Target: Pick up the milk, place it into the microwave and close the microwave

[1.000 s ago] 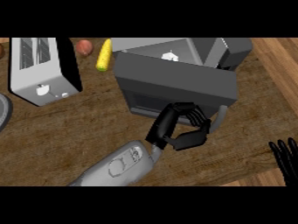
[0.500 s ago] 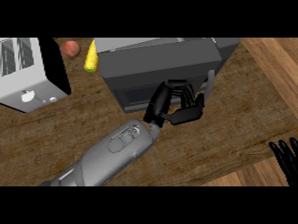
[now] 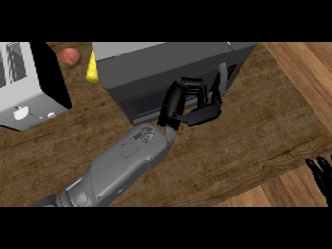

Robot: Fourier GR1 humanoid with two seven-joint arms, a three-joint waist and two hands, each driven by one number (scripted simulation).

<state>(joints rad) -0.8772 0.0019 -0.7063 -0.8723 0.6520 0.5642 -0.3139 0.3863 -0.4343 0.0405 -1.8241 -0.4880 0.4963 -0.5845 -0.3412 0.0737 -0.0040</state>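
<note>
Left hand (image 3: 195, 108), black fingers curled round nothing, meets the boxy grey microwave (image 3: 161, 63); right hand (image 3: 330, 176) splayed.

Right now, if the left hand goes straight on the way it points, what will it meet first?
The microwave. The left hand points away from the robot, at the microwave's dark front. The hand is curled and seems to be at or very near that front, though depth is hard to judge from above.
</note>
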